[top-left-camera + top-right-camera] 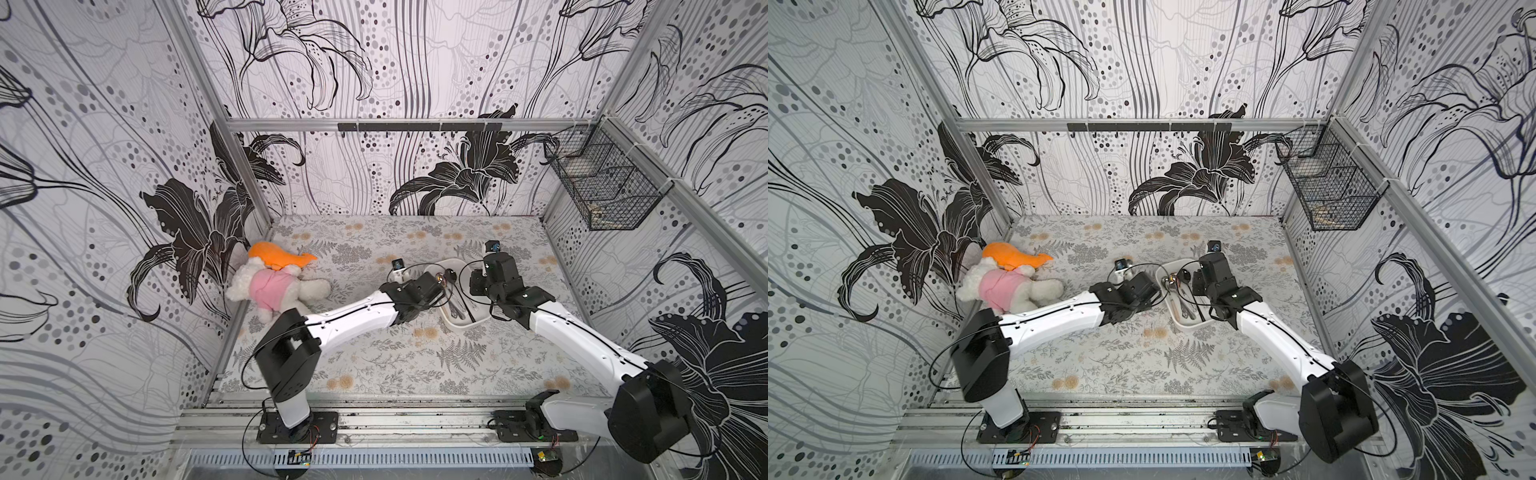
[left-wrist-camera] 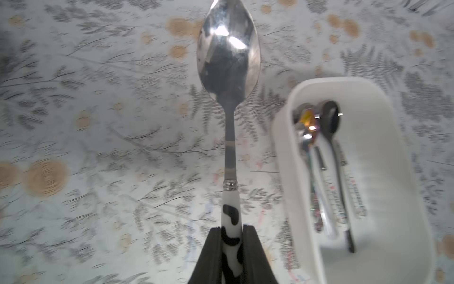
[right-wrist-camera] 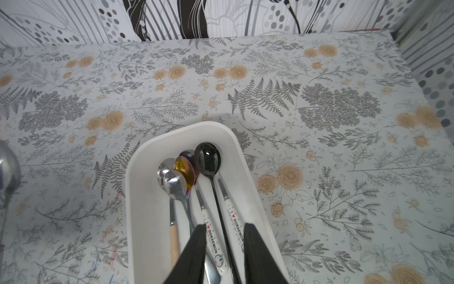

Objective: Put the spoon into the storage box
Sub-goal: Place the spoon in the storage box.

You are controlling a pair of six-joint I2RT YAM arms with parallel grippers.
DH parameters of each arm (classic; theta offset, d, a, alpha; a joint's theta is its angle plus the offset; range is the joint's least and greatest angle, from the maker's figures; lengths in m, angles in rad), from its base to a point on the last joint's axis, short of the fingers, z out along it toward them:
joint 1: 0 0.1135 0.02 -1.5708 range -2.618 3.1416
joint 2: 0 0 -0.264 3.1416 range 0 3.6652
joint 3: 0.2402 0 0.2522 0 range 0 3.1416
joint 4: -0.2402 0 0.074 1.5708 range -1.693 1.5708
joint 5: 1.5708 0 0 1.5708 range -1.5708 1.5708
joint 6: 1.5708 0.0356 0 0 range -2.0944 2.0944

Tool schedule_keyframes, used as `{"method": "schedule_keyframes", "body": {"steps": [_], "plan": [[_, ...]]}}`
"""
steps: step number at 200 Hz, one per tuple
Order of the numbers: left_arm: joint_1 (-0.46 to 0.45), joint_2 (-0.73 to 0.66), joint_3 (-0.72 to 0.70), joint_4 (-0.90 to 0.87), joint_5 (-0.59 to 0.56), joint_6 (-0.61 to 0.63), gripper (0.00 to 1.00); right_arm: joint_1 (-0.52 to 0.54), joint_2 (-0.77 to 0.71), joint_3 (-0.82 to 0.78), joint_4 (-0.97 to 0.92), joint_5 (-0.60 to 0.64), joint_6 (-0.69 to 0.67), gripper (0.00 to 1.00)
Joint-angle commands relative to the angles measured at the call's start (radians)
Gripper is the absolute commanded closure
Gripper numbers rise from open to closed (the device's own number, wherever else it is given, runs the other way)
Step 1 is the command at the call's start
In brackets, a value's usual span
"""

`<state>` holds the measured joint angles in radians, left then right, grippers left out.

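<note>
Now, your left hand (image 2: 231, 230) was clenched on the cow-patterned handle of the spoon (image 2: 228, 56). The spoon stuck straight out ahead of the fingers, its shiny bowl over the floral surface (image 2: 98, 147). The storage box (image 2: 282, 152), a shallow white tray, lay just beside that hand, on the side toward your right hand (image 3: 224, 226). Your right hand hung over one end of the box, jaws parted and gripping nothing. Several other spoons (image 3: 175, 183) lay lengthwise inside, beneath it.
</note>
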<state>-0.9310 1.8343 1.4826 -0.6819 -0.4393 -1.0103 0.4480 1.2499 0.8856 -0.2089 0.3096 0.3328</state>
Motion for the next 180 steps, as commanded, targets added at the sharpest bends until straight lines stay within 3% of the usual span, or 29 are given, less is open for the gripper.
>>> {"method": "schedule_keyframes", "body": {"steps": [1, 22, 44, 119, 180], "plan": [[-0.042, 0.142, 0.231, -0.123, -0.026, 0.018, 1.00, -0.004, -0.034, -0.033, 0.040, 0.128, 0.054, 0.70], [-0.055, 0.267, 0.407, -0.145, 0.047, 0.030, 1.00, -0.012, -0.048, -0.052, 0.040, 0.160, 0.079, 0.70], [-0.057, 0.340, 0.486, -0.141, 0.069, 0.002, 1.00, -0.018, -0.065, -0.060, 0.028, 0.213, 0.104, 0.70], [-0.038, 0.445, 0.533, -0.091, 0.129, -0.081, 1.00, -0.032, -0.063, -0.060, -0.034, 0.337, 0.195, 0.70], [-0.011, 0.486, 0.513, -0.011, 0.172, -0.113, 1.00, -0.042, -0.045, -0.058, -0.041, 0.339, 0.208, 0.70]]}}
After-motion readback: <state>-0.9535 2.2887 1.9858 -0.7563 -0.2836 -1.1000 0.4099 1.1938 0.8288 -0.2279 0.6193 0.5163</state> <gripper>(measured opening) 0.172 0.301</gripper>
